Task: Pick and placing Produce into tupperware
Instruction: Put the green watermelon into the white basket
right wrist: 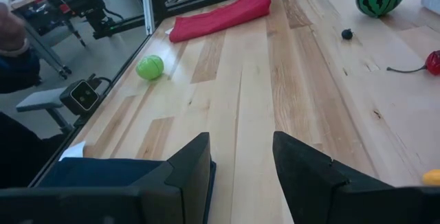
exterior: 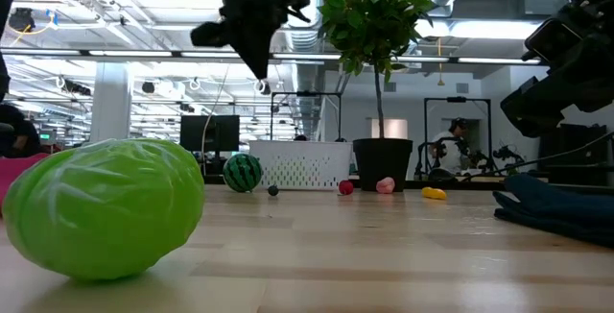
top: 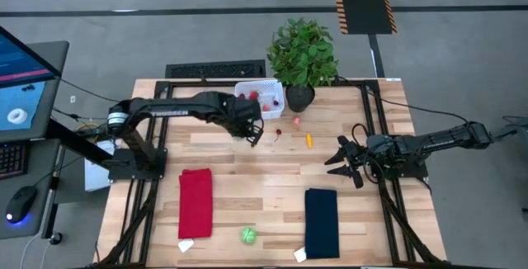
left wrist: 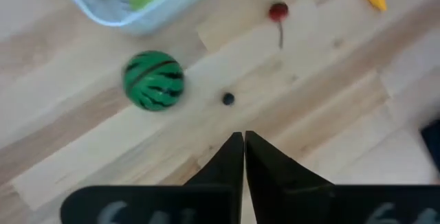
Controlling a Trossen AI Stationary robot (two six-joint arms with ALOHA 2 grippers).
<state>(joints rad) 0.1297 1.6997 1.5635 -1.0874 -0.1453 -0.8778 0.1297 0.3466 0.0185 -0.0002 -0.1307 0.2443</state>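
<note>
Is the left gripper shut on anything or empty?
Shut and empty. The left gripper's fingers meet above bare wood, the watermelon lying apart.

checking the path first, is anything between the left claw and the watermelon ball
Nothing visible but a small berry. The left claw, shut and empty, hangs above bare wood; the watermelon ball lies off to one side near the white basket, a small dark berry between them.

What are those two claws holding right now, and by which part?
Nothing. The left claw is shut on air above the table, near the watermelon ball. The right claw hangs open and empty.
</note>
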